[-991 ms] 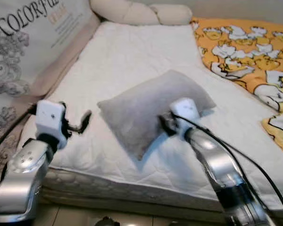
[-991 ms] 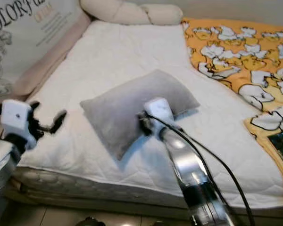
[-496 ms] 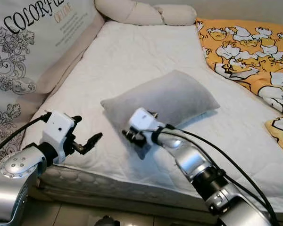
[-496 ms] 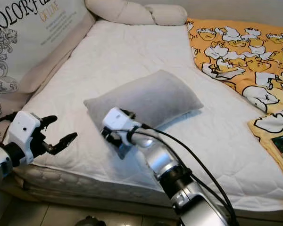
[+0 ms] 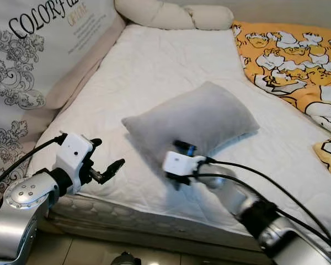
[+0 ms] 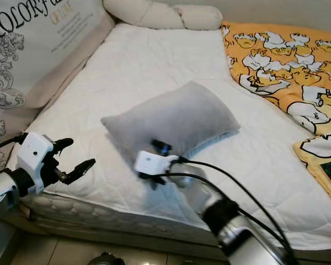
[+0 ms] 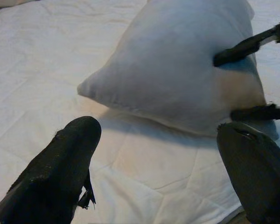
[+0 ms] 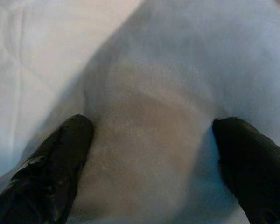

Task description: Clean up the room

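Observation:
A grey pillow [image 5: 196, 121] lies askew in the middle of the white mattress [image 5: 154, 66]. My right gripper [image 5: 179, 162] is at the pillow's near edge, open, its two black fingers [image 8: 60, 158] spread wide over the pillow's near corner [image 8: 154, 121], not gripping it. In the left wrist view those same fingers [image 7: 242, 45] rest against the pillow [image 7: 177, 65]. My left gripper [image 5: 106, 157] hovers open over the mattress's front left part, a short way left of the pillow, holding nothing.
An orange duck-print blanket [image 5: 298, 55] covers the bed's right side. A cream bolster [image 5: 171, 14] lies at the head. A patterned panel with lettering [image 5: 27, 61] leans along the left. The mattress's front edge [image 5: 127, 221] drops to a tiled floor.
My right gripper has slid along the pillow from its right front side to the near edge, lower and closer to me. The left gripper has edged right toward the pillow.

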You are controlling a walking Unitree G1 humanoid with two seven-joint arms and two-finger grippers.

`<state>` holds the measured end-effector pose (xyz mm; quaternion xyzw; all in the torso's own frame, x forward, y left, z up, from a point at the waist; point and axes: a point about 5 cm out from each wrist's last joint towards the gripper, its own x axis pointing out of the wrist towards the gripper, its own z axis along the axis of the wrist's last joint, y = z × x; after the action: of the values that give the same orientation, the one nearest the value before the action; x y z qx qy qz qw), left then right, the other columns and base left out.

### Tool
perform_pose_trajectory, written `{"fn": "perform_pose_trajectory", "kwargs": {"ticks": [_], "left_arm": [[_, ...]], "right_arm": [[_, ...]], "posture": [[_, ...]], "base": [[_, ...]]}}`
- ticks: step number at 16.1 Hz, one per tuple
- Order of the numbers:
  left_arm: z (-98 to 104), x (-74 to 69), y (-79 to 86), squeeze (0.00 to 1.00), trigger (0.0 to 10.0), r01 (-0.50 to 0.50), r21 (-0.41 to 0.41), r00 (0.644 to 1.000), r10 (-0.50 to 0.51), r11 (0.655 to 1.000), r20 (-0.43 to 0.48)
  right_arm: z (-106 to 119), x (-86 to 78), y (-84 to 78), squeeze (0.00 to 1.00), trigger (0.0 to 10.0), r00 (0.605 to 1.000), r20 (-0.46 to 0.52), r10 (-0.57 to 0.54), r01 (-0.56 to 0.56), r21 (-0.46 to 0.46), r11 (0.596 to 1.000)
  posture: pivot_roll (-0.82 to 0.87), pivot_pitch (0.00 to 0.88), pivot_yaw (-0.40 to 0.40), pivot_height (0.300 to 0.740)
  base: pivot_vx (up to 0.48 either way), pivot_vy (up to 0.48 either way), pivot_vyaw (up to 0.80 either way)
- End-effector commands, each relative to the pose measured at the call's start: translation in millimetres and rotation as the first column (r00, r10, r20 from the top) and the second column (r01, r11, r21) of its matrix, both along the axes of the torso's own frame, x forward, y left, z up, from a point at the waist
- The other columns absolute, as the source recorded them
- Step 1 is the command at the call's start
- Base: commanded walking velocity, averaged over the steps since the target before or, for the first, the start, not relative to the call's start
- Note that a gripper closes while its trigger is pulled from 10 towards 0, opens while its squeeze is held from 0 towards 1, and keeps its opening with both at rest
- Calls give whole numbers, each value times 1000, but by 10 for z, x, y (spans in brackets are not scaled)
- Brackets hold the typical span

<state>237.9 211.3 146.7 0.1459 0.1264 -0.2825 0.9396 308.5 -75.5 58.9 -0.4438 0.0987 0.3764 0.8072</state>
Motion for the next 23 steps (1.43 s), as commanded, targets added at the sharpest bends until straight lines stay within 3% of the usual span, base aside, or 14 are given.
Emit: {"fn": "perform_pose_trajectory", "kwargs": {"ticks": [1, 4, 5, 8, 10, 12, 14, 15, 16, 19, 20, 21, 22, 23], "left_arm": [[11, 10, -43, 0, 10000, 24, 3, 1000, -24, 1000, -1], [27, 18, -54, 0, 10000, 27, -2, 1000, -27, 1000, 8], [30, 13, -69, 0, 10000, 28, -10, 1000, -28, 1000, 13], [11, 7, -97, 0, 10000, 35, -23, 999, -35, 999, 10], [8, 28, -97, 0, 10000, 39, -26, 999, -39, 999, 10], [14, 53, -106, 0, 10000, 46, -29, 999, -46, 999, 14], [59, 130, -103, 0, 10000, 17, -68, 999, -14, 998, 48], [96, 288, -88, 0, 10000, -59, -109, 994, 69, 992, 87], [95, 366, -83, 0, 10000, -95, -101, 989, 105, 990, 104], [110, 395, -121, 0, 10000, -91, -116, 989, 104, 989, 109], [104, 374, -195, 0, 10000, -49, -115, 994, 61, 992, 96], [101, 370, -212, 0, 10000, -39, -110, 994, 49, 993, 96], [100, 371, -225, 0, 10000, -31, -105, 994, 42, 994, 97], [103, 385, -223, 0, 10000, -36, -105, 993, 47, 994, 104]], "right_arm": [[12, 30, -211, 0, 10000, 997, -13, -71, 71, -1, 997], [118, 24, -532, 0, 10000, 992, -16, -125, 125, -2, 992], [232, -44, -895, 0, 10000, 990, -39, -137, 136, -22, 990], [361, -289, -1396, 0, 10000, 985, -111, -128, 118, -95, 988], [477, -350, -1605, 0, 10000, 979, -116, -168, 156, -105, 982], [577, -383, -1710, 0, 10000, 974, -119, -191, 181, -95, 979], [705, -382, -1762, 0, 10000, 965, -103, -242, 242, -10, 970], [708, -337, -1682, 0, 10000, 934, -137, -329, 351, 190, 917], [681, -338, -1533, 0, 10000, 931, -176, -319, 360, 309, 880], [645, -398, -1210, 0, 10000, 952, -211, -222, 288, 370, 883], [574, -361, -829, 0, 10000, 971, -205, -125, 193, 355, 915], [559, -330, -722, 0, 10000, 974, -199, -105, 171, 348, 922], [539, -285, -568, 514, 10000, 977, -203, -65, 133, 342, 930], [488, -201, -297, 1000, 10000, 981, -196, -11, 68, 287, 956]], "posture": [[-4, 47, 7, 740], [-9, 47, 1, 740], [-15, 43, 0, 740], [-30, 36, 7, 740], [-39, 32, 15, 740], [-44, 26, 21, 740], [-50, 20, 21, 740], [-49, 17, 19, 740], [-53, 16, 23, 740], [-55, 19, 32, 740], [-52, 24, 36, 740], [-51, 26, 34, 740], [-44, 29, 28, 740], [-36, 34, 18, 740]], "base": [[0, 0, 0], [0, 0, 0], [0, 0, 0], [0, 0, 0], [0, 0, 0], [0, 0, 0], [0, 0, 0], [0, 0, 0], [0, 0, 0], [0, 0, 0], [0, 0, 0], [0, 0, 0], [0, 0, 0], [0, 0, 0]]}}
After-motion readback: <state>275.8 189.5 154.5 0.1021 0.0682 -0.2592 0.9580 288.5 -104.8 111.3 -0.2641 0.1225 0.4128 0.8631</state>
